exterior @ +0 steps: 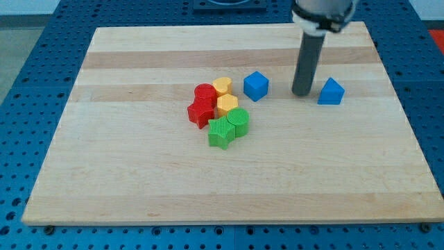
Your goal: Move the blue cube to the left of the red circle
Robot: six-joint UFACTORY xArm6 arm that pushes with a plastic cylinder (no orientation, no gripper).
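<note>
The blue cube (256,85) sits near the middle of the board (139,180), just to the view's right of a tight cluster of blocks and apart from it by a narrow gap. That cluster holds the red circle (205,94) at its upper left, a red star (200,112) touching it below, a yellow heart (222,86) and a yellow block (227,105) on its right side, and a green circle (238,121) and green star (221,132) at the bottom.

My tip (302,92) stands on the board to the view's right of the cube, well short of touching it, with a blue triangle (331,92) just beside it on the far side. There are no jaws to open or close here: the rod is a bare pusher, and it holds nothing.

The tip's place between the two blue blocks suits a leftward push on the cube, judging by the task. The trouble is the layout: the yellow heart lies directly between the cube and the red circle, so a straight shove would likely plough into the cluster and scatter it. The cube probably needs steering around the view's top of the cluster before settling on the circle's left, where the board is bare.
</note>
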